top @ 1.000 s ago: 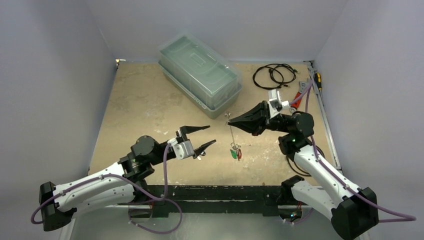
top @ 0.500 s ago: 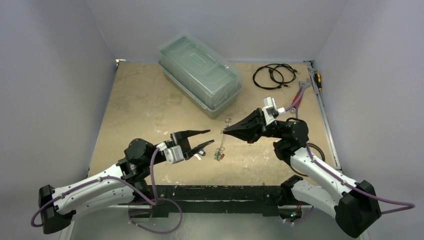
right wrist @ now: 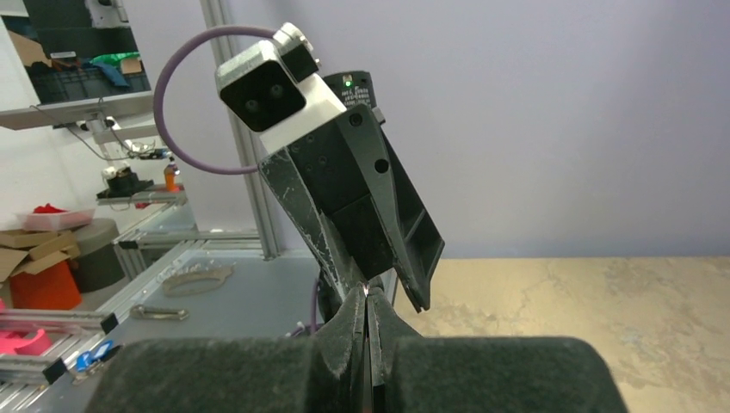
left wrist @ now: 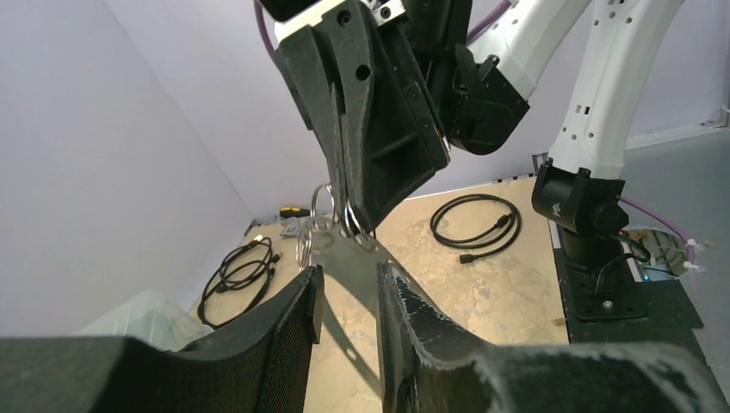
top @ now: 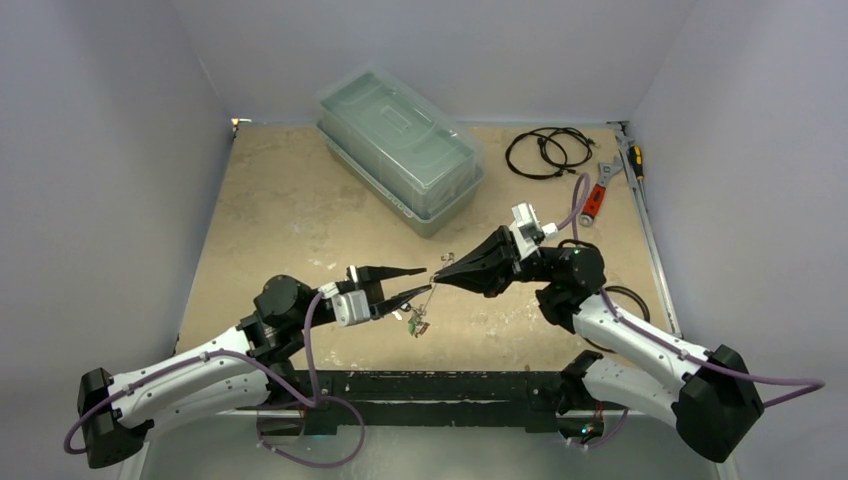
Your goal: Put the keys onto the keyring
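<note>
My right gripper [top: 438, 278] is shut on the silver keyring [left wrist: 323, 206], holding it above the table near the front middle. A thin grey strip hangs from the ring, and the keys [top: 413, 322], with green and red tags, dangle at its lower end just above the table. My left gripper [top: 428, 281] faces the right one tip to tip, and its fingers [left wrist: 303, 297] stand a narrow gap apart on either side of the strip. I cannot tell whether they touch it. In the right wrist view only a metal glint shows between the closed fingertips [right wrist: 383, 314].
A clear lidded plastic box [top: 400, 150] stands at the back middle. A coiled black cable [top: 545, 152], a red-handled wrench [top: 592, 200] and a yellow-handled tool [top: 633, 158] lie at the back right. Another cable loops beside the right arm's base [left wrist: 475, 225].
My right arm has carried the ring and dangling keys left and down to the left gripper's tips. The left gripper's fingers have narrowed around the hanging strip.
</note>
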Controlling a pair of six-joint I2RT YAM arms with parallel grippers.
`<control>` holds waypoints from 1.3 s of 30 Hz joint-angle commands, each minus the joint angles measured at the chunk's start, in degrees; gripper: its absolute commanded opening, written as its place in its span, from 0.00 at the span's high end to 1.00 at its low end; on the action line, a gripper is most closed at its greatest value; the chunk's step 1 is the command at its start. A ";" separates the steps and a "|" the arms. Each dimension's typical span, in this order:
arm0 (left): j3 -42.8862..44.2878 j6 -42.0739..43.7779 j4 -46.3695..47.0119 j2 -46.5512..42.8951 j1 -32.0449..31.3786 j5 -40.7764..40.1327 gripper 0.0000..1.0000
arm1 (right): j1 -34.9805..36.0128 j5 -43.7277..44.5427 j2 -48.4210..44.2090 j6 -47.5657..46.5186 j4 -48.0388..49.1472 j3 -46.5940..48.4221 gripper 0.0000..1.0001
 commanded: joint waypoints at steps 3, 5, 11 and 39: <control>-0.23 -1.47 2.49 0.22 0.58 3.09 0.72 | 2.56 3.11 2.37 -3.10 1.72 2.03 1.00; -0.03 -1.31 1.98 0.61 0.65 3.57 0.73 | 3.18 3.37 2.88 -3.46 1.66 2.43 1.00; 0.40 -1.11 0.89 0.86 0.66 3.96 0.78 | 3.95 3.95 2.62 -4.66 0.38 3.33 1.00; 6.25 -1.10 -10.81 1.96 0.81 2.03 1.00 | 4.41 -2.76 0.54 -15.53 -17.73 6.31 0.77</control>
